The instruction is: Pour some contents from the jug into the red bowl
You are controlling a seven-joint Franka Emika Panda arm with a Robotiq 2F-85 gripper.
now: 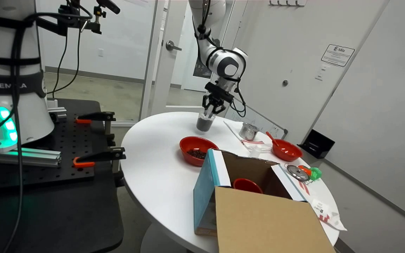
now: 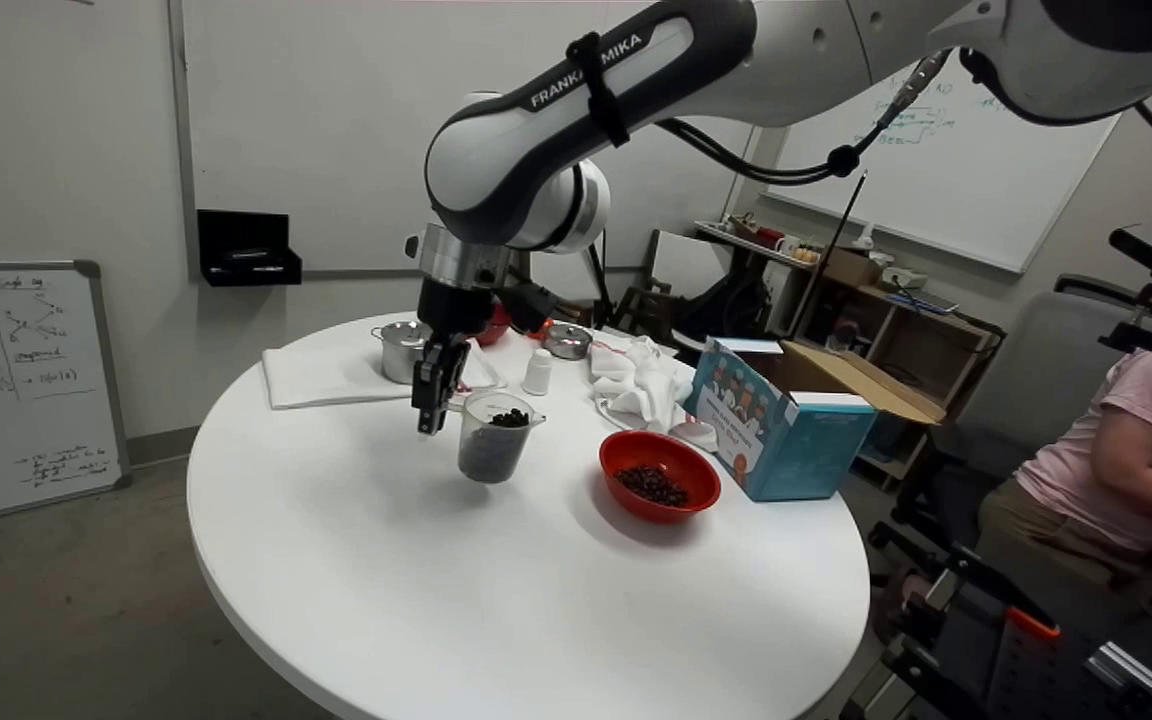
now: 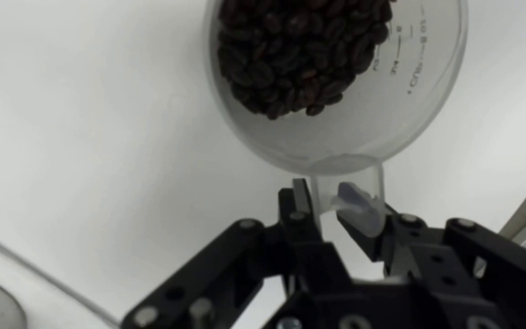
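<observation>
Gripper (image 3: 331,205) pinched tight on the clear jug (image 2: 491,452) over a round white table (image 2: 536,610), whiteboard (image 2: 326,130) on the wall (image 2: 106,130).

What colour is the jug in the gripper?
The jug is clear and colourless, with dark measuring marks; the wrist view shows this best.

In an exterior view, the tool (image 2: 441,405) holds a clear jug (image 2: 489,452) near the red bowl (image 2: 671,452) on the white worktop (image 2: 536,590), dark beans (image 2: 510,418) in both.

bright, soft light is spreading.
the red bowl (image 2: 658,450) is casting faint shadow; wrist view is blurring the gripper (image 3: 330,203).
</observation>
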